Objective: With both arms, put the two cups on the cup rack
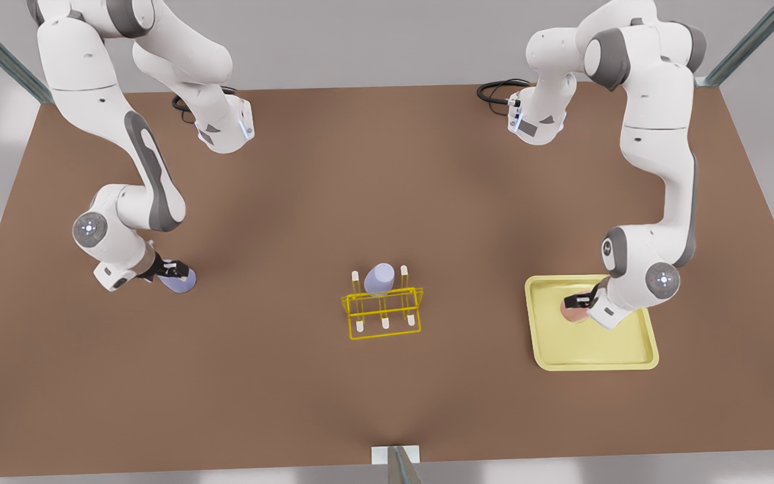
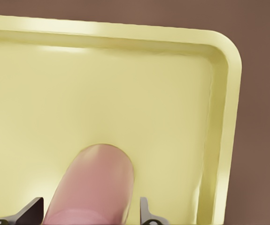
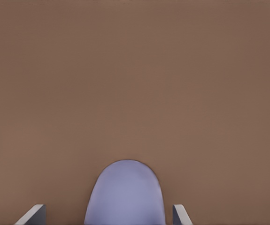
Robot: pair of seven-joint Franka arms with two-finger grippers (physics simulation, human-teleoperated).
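Item 1, pink cup (image 2: 95,185): lies inside the pale yellow tray (image 1: 592,349), near the tray's far edge, toward the counter's (image 1: 387,202) edge at the front view's right. In the left wrist view its closed end points away from the tool, so its long axis runs straight out along the tool's reach.

Item 2, left tool (image 1: 578,304): set over the pink cup, 1 finger on each side of it. A narrow gap shows between each fingertip and the cup wall, so the tool reads as open and holding nothing yet.

Item 3, lavender cup (image 3: 124,194): on the bare counter toward the edge at the front view's left, well apart from the rack. Its rounded end points away from the tool that straddles it.

Item 4, right tool (image 1: 173,272): down at this lavender cup, fingers spread wide of the cup on both sides, no contact visible; open, nothing gripped.

Item 5, cup rack (image 1: 383,310): bright yellow wire frame at the counter's middle, between the 2 arms. A second lavender cup (image 1: 379,279) already sits on 1 of its far pegs.

Judgement: each cup lies between its own tool's fingers, axis in line with the tool, so closing comes next. The rack lies inward from both tools, about equally near each arm.
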